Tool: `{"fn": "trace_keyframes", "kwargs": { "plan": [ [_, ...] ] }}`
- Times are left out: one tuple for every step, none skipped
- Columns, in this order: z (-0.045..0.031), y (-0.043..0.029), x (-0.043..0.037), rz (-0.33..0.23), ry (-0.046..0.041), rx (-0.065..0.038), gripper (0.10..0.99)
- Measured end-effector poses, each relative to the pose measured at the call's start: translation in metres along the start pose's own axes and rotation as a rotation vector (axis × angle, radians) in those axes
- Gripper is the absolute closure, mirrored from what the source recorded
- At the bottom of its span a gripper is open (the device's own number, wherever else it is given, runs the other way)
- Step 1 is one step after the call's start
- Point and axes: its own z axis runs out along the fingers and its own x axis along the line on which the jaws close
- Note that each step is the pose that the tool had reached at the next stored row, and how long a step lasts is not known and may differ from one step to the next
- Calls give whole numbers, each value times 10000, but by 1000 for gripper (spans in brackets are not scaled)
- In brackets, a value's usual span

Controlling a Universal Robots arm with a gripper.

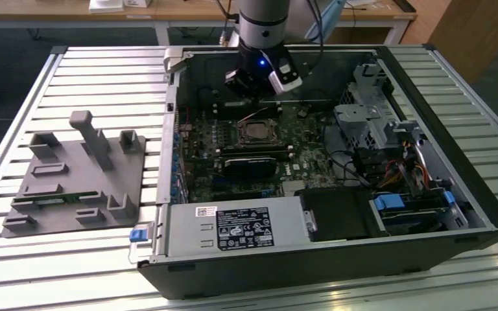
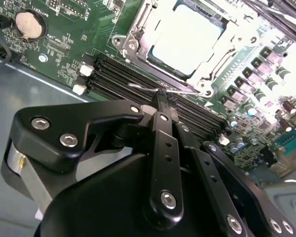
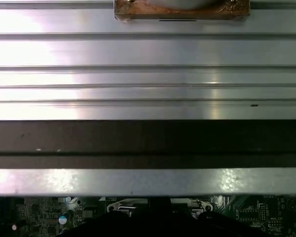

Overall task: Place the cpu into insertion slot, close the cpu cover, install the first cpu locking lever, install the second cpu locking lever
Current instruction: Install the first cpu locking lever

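Silvery cpu cover (image 2: 138,30) down over cpu (image 2: 187,37); hand (image 2: 160,98) clenched, at thin lever wire (image 2: 140,87) just beside cover, far end of green board (image 2: 64,29).

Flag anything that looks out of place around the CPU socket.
Nothing looks damaged or spilled. The cpu lies flat under the cpu cover. One thin wire lever juts out over the memory slots, seemingly unlatched.

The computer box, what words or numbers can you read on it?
Black label on the silver box: print too small to read.
White sticker beside it: too small to read.
Green circuit board: tiny white markings, too blurred to read.
Nothing readable to quote.
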Motion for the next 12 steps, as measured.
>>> {"fn": "trace_keyframes", "kwargs": {
  "plan": [
    [9, -1, -6, 0, 0, 0, 980],
    [18, -2, -12, 0, -1, -1, 980],
    [26, -2, -19, 0, 0, -1, 980],
    [32, -3, -27, 1, 0, 0, 980],
    [38, -3, -37, 0, 0, 0, 980],
    [42, -3, -48, 0, 0, 0, 980],
    [46, -3, -59, 0, 1, 1, 980],
    [50, -4, -71, 0, 0, 0, 980],
    [55, -4, -83, 0, 0, -1, 980],
    [60, -4, -92, 0, 0, 0, 980],
    [66, -5, -101, 1, 1, 0, 980],
    [72, -5, -108, 0, 2, 1, 980]
  ]
}}
